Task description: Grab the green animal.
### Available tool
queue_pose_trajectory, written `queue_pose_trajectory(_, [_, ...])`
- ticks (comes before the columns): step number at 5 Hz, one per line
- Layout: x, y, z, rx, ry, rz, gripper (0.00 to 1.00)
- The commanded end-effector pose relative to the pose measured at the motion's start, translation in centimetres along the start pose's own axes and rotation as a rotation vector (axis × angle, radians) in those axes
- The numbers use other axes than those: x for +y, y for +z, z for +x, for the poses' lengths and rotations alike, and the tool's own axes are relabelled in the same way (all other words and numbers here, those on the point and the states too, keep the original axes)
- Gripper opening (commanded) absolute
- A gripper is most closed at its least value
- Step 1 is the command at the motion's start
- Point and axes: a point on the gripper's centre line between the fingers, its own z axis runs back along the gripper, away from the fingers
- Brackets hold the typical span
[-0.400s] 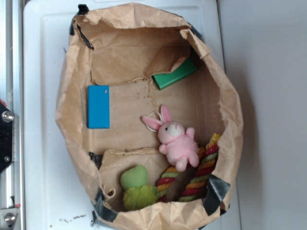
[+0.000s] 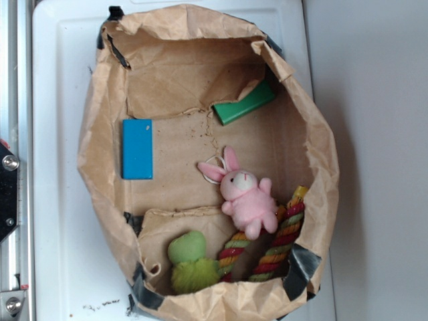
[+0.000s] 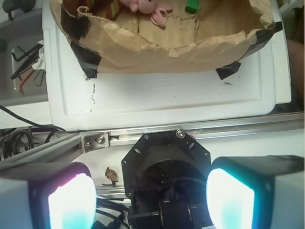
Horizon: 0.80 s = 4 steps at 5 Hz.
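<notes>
Hand point(image 3: 143, 200) agape beside white tray point(image 3: 167, 95).

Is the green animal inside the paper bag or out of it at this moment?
Inside. The green animal lies on the floor of the paper bag, near its lower edge, beside the striped rope toy; nothing is gripping it.

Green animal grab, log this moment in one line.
gripper: open, outside bag | green animal: untouched, in paper bag beside rope toy
</notes>
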Motion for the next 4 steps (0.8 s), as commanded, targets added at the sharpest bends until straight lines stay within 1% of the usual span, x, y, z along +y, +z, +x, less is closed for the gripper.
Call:
queue_pose_trajectory(1, [-0.8,-1.5,7.8,-0.049,0.038,-0.007,1.00])
queue_pose_trajectory(2, [-0.6,-2.4,10.5,-0.086,0.015,0.013,1.00])
queue_pose_trajectory(3, [-0.4,-3.1,12.2,-0.130,-0.059,0.021,1.00])
queue_pose_trajectory(4, [0.2,-3.8,13.6,-0.179,-0.145,0.045,1.00])
